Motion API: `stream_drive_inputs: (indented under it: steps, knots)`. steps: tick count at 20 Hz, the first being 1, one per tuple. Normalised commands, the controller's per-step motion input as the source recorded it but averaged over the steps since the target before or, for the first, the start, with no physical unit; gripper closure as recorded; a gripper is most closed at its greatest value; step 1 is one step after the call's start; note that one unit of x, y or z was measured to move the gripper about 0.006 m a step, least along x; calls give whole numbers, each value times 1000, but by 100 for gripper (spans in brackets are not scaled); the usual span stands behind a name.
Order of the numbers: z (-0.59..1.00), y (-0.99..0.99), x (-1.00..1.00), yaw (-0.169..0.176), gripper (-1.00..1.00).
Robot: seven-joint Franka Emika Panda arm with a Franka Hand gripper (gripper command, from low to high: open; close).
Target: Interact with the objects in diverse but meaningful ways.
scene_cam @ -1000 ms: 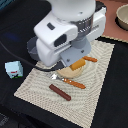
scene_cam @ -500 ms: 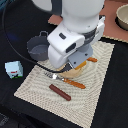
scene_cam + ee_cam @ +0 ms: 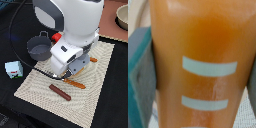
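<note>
Lifting should stay vertical: the pincer [image 3: 70,75] holds an orange piece; sausage [image 3: 59,92] lies near.

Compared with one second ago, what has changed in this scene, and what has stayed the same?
The robot arm has come lower over the mat; the grey pot, hidden behind it before, now shows. The gripper still holds an orange piece. The sausage and the milk carton lie where they were.
</note>
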Motion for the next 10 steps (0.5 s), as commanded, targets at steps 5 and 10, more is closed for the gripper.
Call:
stream_drive_inputs:
  steps: [5, 10]
  knots:
    - [-66, 342, -157, 69, -100]
    - [0, 292, -126, 63, -100]
